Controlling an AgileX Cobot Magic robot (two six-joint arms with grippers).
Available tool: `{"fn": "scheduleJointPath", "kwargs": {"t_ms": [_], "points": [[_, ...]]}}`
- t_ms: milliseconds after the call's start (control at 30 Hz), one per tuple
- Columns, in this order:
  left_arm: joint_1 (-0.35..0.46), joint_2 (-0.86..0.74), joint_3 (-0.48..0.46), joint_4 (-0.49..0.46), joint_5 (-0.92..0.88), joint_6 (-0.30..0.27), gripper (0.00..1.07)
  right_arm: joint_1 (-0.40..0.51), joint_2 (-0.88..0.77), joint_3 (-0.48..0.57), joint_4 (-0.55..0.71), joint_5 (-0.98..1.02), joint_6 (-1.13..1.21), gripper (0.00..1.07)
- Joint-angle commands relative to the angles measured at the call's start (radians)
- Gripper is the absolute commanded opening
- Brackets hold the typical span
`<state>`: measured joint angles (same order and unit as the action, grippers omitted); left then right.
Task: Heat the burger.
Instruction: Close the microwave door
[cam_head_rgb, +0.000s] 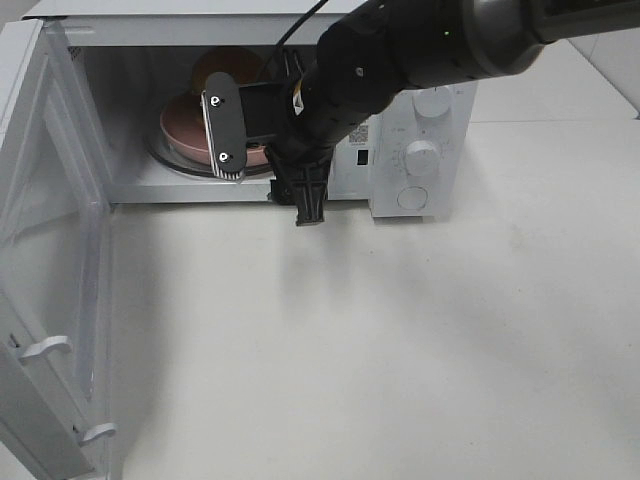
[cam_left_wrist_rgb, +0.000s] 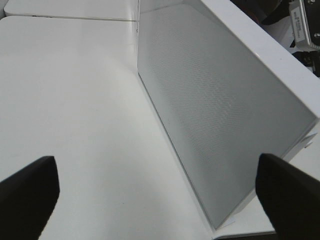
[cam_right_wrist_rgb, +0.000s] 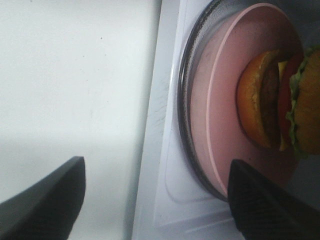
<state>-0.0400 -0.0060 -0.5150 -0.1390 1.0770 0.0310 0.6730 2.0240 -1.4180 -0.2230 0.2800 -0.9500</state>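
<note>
microwave (cam_head_rgb: 442, 172): burger (cam_right_wrist_rgb: 256, 107) on pink plate (cam_right_wrist_rgb: 222, 100) inside | left fingers (cam_left_wrist_rgb: 27, 192): wide | right fingers (cam_right_wrist_rgb: 265, 205): wide, empty

a plain white table (cam_head_rgb: 420, 350) fills the view under even light. a soft shadow (cam_head_rgb: 310, 290) lies on it. another white top (cam_left_wrist_rgb: 65, 9) adjoins at a seam.

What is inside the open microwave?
Inside the microwave sits a glass turntable carrying a pink plate, with the burger on the plate. In the high view the right arm covers the cavity's right part, so anything there is hidden.
</note>
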Motion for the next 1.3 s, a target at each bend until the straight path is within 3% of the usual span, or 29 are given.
{"fn": "scheduleJointPath", "kwargs": {"t_ms": [33,133,300,467,567,733,833,1000,1300], "points": [[-0.001,-0.017,-0.001,-0.004,-0.010,0.000,1.00,0.005,-0.098,0.107,0.001,-0.028,0.073,0.76],[-0.001,-0.017,-0.001,-0.004,-0.010,0.000,1.00,0.005,-0.115,0.128,0.001,-0.028,0.089,0.76],[-0.001,-0.017,-0.001,-0.004,-0.010,0.000,1.00,0.005,-0.229,0.253,0.001,-0.028,0.223,0.76],[-0.001,-0.017,-0.001,-0.004,-0.010,0.000,1.00,0.016,-0.397,0.426,0.005,-0.022,0.515,0.76],[-0.001,-0.017,-0.001,-0.004,-0.010,0.000,1.00,0.016,-0.424,0.450,0.005,-0.020,0.567,0.76],[-0.001,-0.017,-0.001,-0.004,-0.010,0.000,1.00,0.016,-0.604,0.569,0.025,0.052,0.850,0.76],[-0.001,-0.017,-0.001,-0.004,-0.010,0.000,1.00,0.016,-0.629,0.580,0.030,0.080,0.880,0.76],[-0.001,-0.017,-0.001,-0.004,-0.010,0.000,1.00,0.016,-0.782,0.597,0.101,0.366,1.007,0.76],[-0.001,-0.017,-0.001,-0.004,-0.010,0.000,1.00,0.016,-0.948,0.597,0.165,0.623,1.014,0.76]]}}
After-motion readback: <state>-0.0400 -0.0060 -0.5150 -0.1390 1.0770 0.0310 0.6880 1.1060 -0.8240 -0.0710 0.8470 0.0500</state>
